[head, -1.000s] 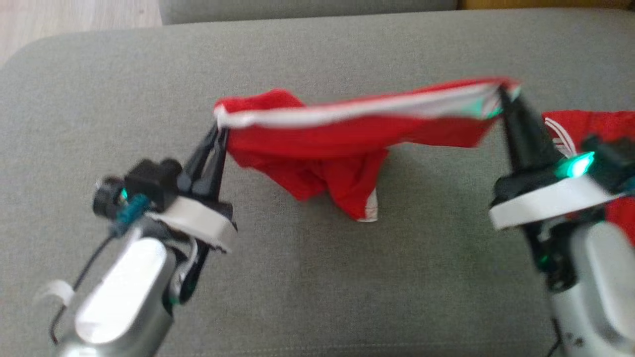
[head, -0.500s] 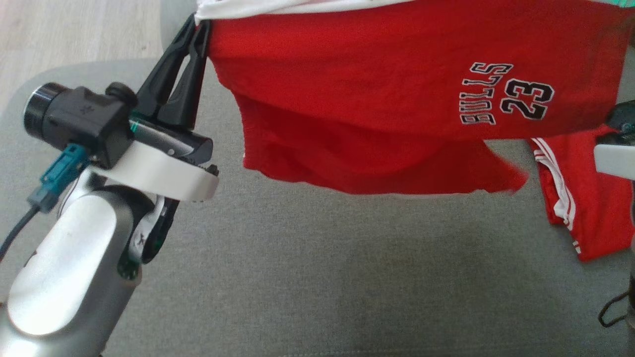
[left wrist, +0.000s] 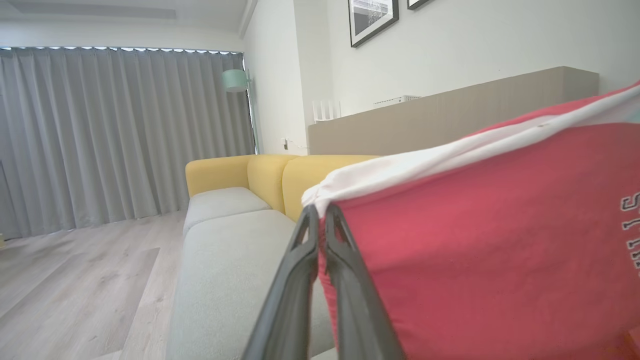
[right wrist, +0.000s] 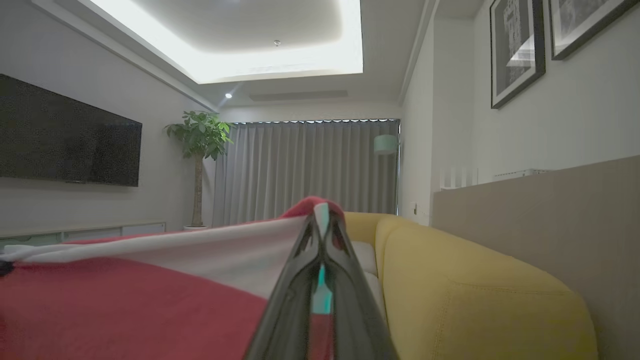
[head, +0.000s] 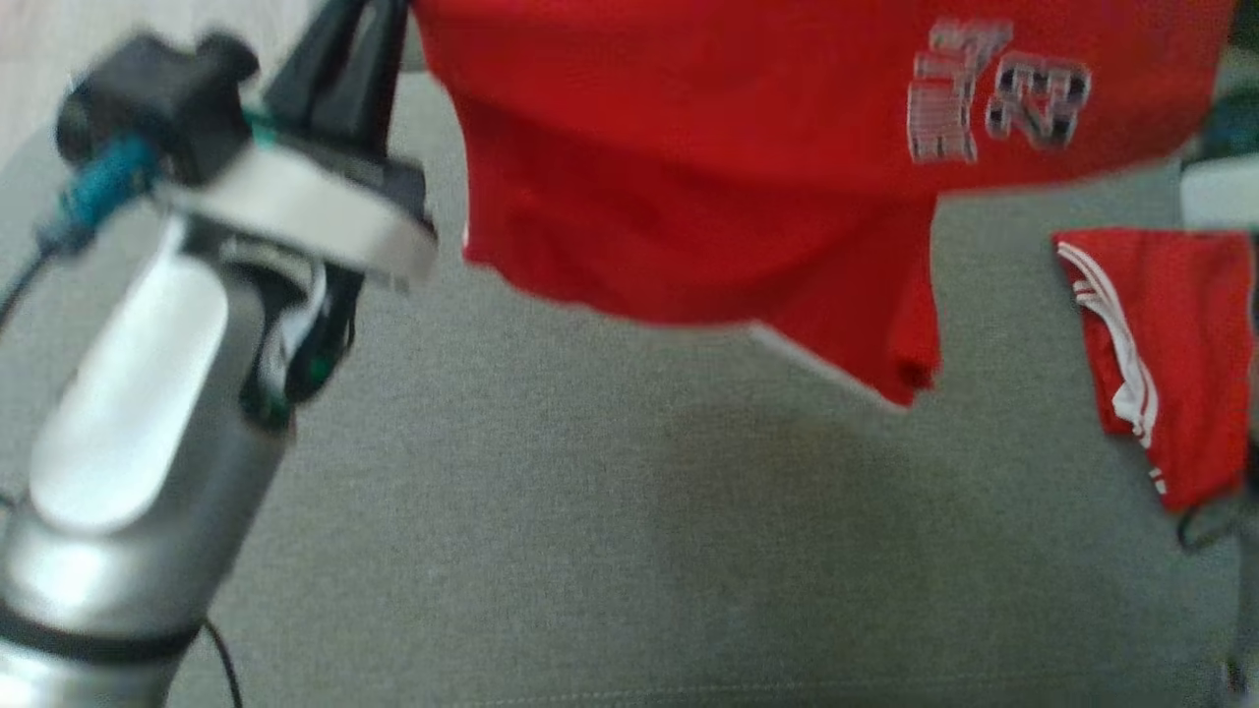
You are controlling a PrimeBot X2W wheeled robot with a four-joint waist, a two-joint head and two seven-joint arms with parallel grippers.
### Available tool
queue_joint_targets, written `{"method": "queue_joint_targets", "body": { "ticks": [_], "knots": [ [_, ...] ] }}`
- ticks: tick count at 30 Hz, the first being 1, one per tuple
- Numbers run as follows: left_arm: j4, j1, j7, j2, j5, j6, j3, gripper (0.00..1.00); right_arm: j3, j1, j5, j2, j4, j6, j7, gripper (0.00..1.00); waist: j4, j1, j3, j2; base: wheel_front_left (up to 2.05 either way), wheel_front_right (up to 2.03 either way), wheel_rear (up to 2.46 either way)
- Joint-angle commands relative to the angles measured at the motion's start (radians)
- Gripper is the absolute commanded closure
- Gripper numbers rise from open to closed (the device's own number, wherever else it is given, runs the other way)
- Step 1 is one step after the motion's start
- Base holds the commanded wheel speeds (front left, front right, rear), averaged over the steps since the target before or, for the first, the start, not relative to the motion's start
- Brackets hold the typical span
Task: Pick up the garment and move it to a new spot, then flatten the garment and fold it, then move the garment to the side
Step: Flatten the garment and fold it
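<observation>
Red garment [head: 689,177] is hanging clear of the grey sofa seat [head: 590,551], spreading across 12 o'clock of the head view with its printed side facing the camera. Left claw [left wrist: 318,220] is pinching shut on one end of the white waistband [left wrist: 450,155]. Right claw [right wrist: 322,220] is pinching shut on the other end, so the cloth is stretching between them. Both holds are sitting at the very fingertips, probably the weak point: pulling the arms wider or swinging hard is risking a corner slipping free. One leg corner [head: 905,379] is drooping lowest and is likely tucking under if laid down unevenly. A second red piece [head: 1170,344] is lying at 3 o'clock; lowering that way is risking overlap.
</observation>
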Motion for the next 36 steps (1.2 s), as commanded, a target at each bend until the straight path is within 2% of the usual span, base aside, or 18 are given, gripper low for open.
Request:
{"method": "queue_joint_targets", "body": {
  "ticks": [1, 8, 9, 13, 17, 23, 27, 31, 36],
  "knots": [
    [0.029, -0.110, -0.016, 0.011, -0.005, -0.012, 0.056, 1.00, 0.022, -0.099, 0.019, -0.018, 0.020, 0.007, -0.012, 1.00, 0.002, 0.0000, 0.034, -0.0001, 0.00, 0.00, 0.00],
    [0.403, -0.381, -0.132, -0.091, -0.031, -0.073, 0.088, 1.00, 0.087, -0.442, 0.073, -0.001, 0.377, 0.007, -0.111, 1.00, 0.002, 0.0000, 0.116, -0.0001, 0.00, 0.00, 0.00],
    [0.403, -0.381, -0.132, -0.091, -0.031, -0.073, 0.088, 1.00, 0.087, -0.442, 0.073, -0.001, 0.377, 0.007, -0.111, 1.00, 0.002, 0.0000, 0.116, -0.0001, 0.00, 0.00, 0.00],
    [0.620, -0.501, -0.191, -0.130, -0.019, -0.093, 0.100, 1.00, 0.160, -0.598, 0.075, 0.025, 0.595, 0.007, -0.199, 1.00, -0.004, 0.0000, 0.133, -0.0001, 0.00, 0.00, 0.00],
    [0.801, -0.559, -0.210, -0.166, -0.009, -0.112, 0.106, 1.00, 0.245, -0.684, 0.077, 0.064, 0.812, 0.007, -0.238, 1.00, -0.011, 0.0000, 0.157, -0.0001, 0.00, 0.00, 0.00],
    [1.060, -0.528, -0.214, -0.221, -0.037, -0.137, 0.121, 1.00, 0.361, -0.696, 0.100, 0.129, 1.075, 0.007, -0.257, 1.00, -0.017, 0.0000, 0.189, -0.0001, 0.00, 0.00, 0.00],
    [1.151, -0.500, -0.214, -0.246, -0.053, -0.156, 0.128, 1.00, 0.418, -0.663, 0.129, 0.149, 1.184, 0.007, -0.266, 1.00, -0.014, 0.0000, 0.214, -0.0001, 0.00, 0.00, 0.00],
    [1.175, -0.453, -0.214, -0.261, -0.059, -0.174, 0.137, 1.00, 0.470, -0.601, 0.169, 0.157, 1.227, 0.007, -0.304, 1.00, -0.011, 0.0000, 0.225, -0.0001, 0.00, 0.00, 0.00],
    [1.146, -0.349, -0.214, -0.275, -0.043, -0.185, 0.135, 1.00, 0.517, -0.462, 0.242, 0.146, 1.205, 0.007, -0.364, 1.00, -0.007, 0.0000, 0.221, -0.0001, 0.00, 0.00, 0.00]
  ]
}}
